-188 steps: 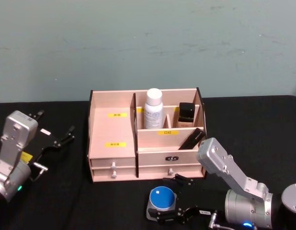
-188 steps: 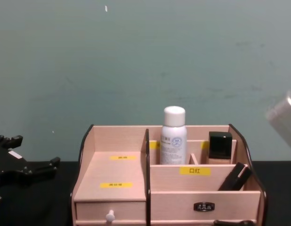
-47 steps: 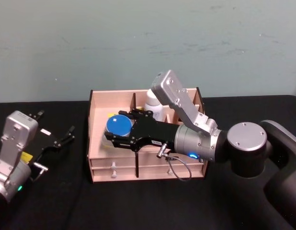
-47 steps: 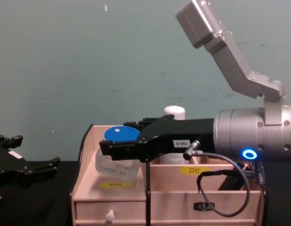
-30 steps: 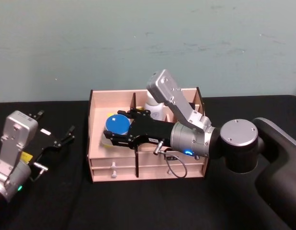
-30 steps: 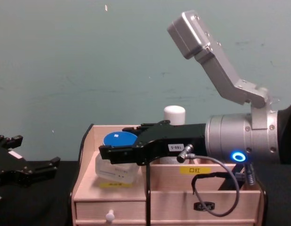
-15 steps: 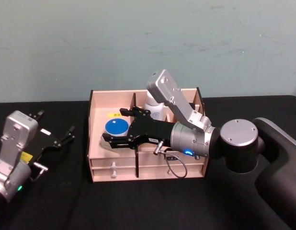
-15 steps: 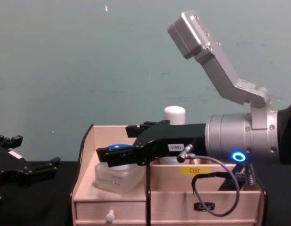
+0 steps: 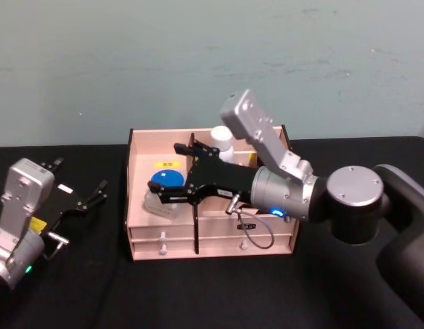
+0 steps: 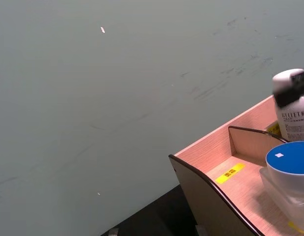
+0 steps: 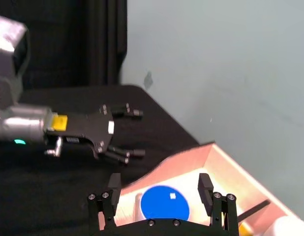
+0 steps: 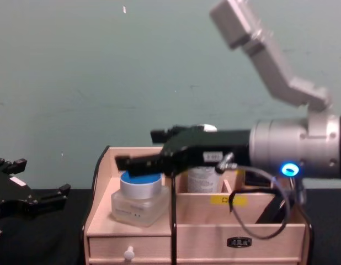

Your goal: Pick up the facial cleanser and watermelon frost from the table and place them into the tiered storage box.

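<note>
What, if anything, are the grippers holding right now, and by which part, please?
Nothing is held. The right gripper is open above the blue-lidded jar, which rests in the tiered storage box. The left gripper is open and parked on the table's left side.

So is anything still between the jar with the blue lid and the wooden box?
No. The jar with the blue lid already sits in the left compartment of the wooden box. The right claw hovers open just above it.
</note>
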Tool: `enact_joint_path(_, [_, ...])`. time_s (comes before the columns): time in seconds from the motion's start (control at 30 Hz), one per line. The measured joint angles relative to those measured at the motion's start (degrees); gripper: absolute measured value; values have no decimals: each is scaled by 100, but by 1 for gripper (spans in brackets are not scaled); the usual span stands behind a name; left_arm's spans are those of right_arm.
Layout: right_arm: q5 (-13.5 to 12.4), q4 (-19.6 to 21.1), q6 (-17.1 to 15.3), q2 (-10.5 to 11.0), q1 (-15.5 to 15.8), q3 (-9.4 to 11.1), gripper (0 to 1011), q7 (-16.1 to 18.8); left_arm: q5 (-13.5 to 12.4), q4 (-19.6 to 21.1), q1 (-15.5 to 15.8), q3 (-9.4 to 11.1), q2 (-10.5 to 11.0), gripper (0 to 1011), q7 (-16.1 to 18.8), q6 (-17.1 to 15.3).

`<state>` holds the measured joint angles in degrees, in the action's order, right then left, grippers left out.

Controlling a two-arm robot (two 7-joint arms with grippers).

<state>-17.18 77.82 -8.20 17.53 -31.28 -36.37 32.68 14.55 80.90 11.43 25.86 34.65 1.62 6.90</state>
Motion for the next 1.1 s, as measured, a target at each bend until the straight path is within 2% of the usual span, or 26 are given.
enact_joint_path(0.2, [-150, 606, 104, 218, 184, 193, 1002, -20, 0, 0, 0, 0, 0, 1010, 0, 0])
enact_joint_path(0.33, [-247, 1173, 228, 414, 437, 439, 1002, -243, 0, 0, 0, 0, 0, 1010, 0, 0])
enact_joint_path(0.37, [-254, 1395, 289, 496, 563, 568, 1002, -401, 0, 1, 0, 0, 0, 1010, 0, 1])
enact_joint_path(0.43, [-241, 1602, 341, 576, 702, 698, 1002, -576, 0, 0, 0, 0, 0, 1010, 0, 0])
enact_joint_path(0.5, [-207, 1843, 413, 681, 923, 911, 1002, -842, 0, 0, 0, 0, 0, 1010, 0, 0])
enact_joint_path(0.53, [-178, 1994, 455, 762, 1097, 1088, 1002, -1020, 0, 0, 0, 0, 0, 1010, 0, 0])
enact_joint_path(0.6, [-141, 2116, 496, 826, 1265, 1256, 1002, -1197, 0, 0, 0, 0, 0, 1010, 0, 0])
enact_joint_path(0.63, [-94, 2215, 537, 889, 1438, 1440, 1002, -1374, 0, 0, 0, 0, 0, 1010, 0, 0])
enact_joint_path(0.67, [-94, 2215, 537, 889, 1438, 1440, 1002, -1374, 0, 0, 0, 0, 0, 1010, 0, 0])
enact_joint_path(0.77, [47, 2355, 640, 969, 1834, 1838, 1002, -1807, 0, 0, 0, 0, 0, 1010, 0, 0])
enact_joint_path(0.87, [137, 2358, 705, 964, 2114, 2098, 1002, -2109, 0, 0, 0, 0, 0, 1010, 0, 0])
enact_joint_path(0.97, [171, 2259, 733, 913, 2320, 2261, 1002, -2279, 0, 0, 0, 0, 0, 1010, 0, 0])
enact_joint_path(1.1, [253, 2107, 733, 845, 2524, 2361, 1002, -2431, 0, 0, 0, 0, 0, 1010, 0, 0])
